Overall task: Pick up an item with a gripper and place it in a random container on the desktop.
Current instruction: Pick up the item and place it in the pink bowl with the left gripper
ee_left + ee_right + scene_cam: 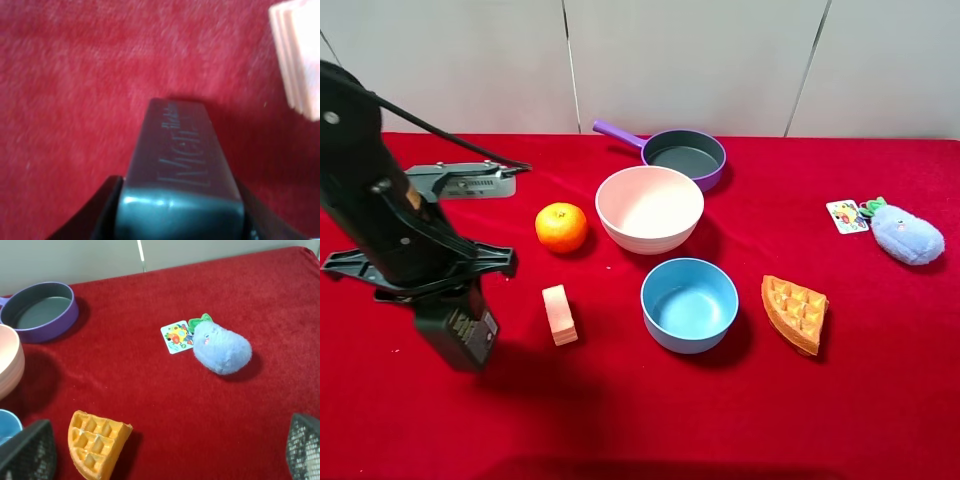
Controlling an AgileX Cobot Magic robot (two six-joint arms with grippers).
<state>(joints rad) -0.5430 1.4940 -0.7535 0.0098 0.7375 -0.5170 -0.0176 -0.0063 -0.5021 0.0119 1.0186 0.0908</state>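
My left gripper (448,305) is shut on the dark grey pump bottle (461,338) and holds it just above the red desktop (620,420) at the front left. In the left wrist view the bottle (182,160) fills the middle between the black fingers (102,212) of the gripper (180,220). The pale pink ribbed bowl (650,208) stands mid-table, well to the right of and behind the bottle. My right gripper (165,452) is open and empty over the right side; it is out of the high view.
A cream block (559,314) lies just right of the bottle. An orange (561,227), a blue bowl (689,304), a purple pan (685,155), a waffle slice (795,312) and a blue plush toy (908,235) lie about.
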